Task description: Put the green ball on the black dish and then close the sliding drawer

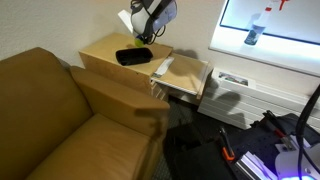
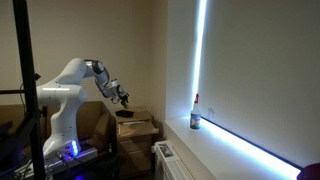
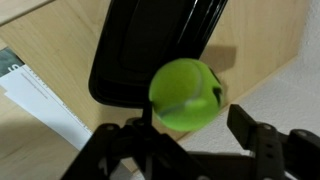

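One green ball (image 3: 187,95), being let go by the opening jaws, is above the one black dish (image 3: 140,50) on the tabletop (image 1: 100,50), released high presumably to clear the rim. One sliding drawer (image 1: 185,75) stands pulled out beside the dish, apparently left for closing once the ball is down.

Fuzzy green ball (image 3: 187,95), glossy black dish (image 3: 150,45), matt wood.
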Robot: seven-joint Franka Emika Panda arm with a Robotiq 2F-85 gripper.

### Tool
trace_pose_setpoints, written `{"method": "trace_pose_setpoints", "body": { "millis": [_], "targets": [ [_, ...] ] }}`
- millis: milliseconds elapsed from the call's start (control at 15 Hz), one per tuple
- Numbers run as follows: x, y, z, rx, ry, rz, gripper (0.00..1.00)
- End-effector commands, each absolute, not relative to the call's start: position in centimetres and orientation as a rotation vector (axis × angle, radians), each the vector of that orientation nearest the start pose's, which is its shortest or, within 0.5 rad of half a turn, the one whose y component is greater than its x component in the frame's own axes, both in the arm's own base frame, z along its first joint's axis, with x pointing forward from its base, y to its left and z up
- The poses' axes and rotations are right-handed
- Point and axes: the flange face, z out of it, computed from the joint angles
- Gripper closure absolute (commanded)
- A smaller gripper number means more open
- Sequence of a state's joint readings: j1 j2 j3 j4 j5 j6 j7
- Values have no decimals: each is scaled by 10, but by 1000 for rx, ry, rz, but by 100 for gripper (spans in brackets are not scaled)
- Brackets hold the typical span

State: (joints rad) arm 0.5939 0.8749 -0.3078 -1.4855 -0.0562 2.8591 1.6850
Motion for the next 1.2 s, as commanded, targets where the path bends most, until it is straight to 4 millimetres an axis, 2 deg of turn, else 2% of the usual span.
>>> {"method": "trace_pose_setpoints", "body": {
  "millis": [0,133,267,333,400,533,600,733,867,1133],
  "targets": [
    [707,253,234,-2201,1569,-686,0],
    [710,246,236,-2172,1595,-681,0],
    [721,235,228,-2218,1663,-584,0],
    [726,232,219,-2242,1689,-503,0],
    [734,223,199,-2276,1754,-448,0],
    [741,208,174,-2319,1842,-289,0],
    [745,196,161,-2326,1932,-250,0],
    [753,167,148,-2298,2109,-194,0],
    [757,148,134,-2268,2246,-106,0],
    [758,105,108,-2164,2466,161,0]
  ]
}}
